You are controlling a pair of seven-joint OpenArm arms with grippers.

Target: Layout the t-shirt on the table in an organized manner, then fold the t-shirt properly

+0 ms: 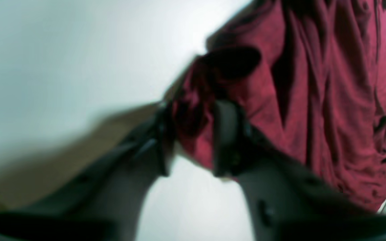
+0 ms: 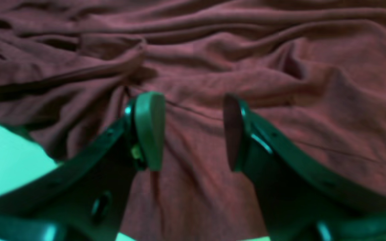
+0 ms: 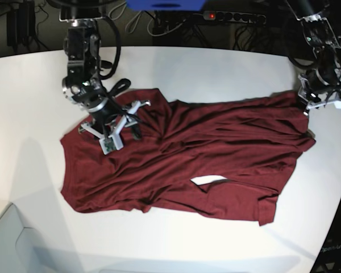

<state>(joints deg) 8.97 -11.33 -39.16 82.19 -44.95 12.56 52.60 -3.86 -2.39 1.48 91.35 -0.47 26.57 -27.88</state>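
My left gripper is closing on the limp t-shirt at its edge; my right gripper gapes above crumpled cloth, which I judge stretchy.

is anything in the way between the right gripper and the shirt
Nothing visible. The right gripper has its jaws apart directly over the t-shirt, with only wrinkled cloth between and beyond the fingertips. In the base view it sits over the shirt's end on the table.
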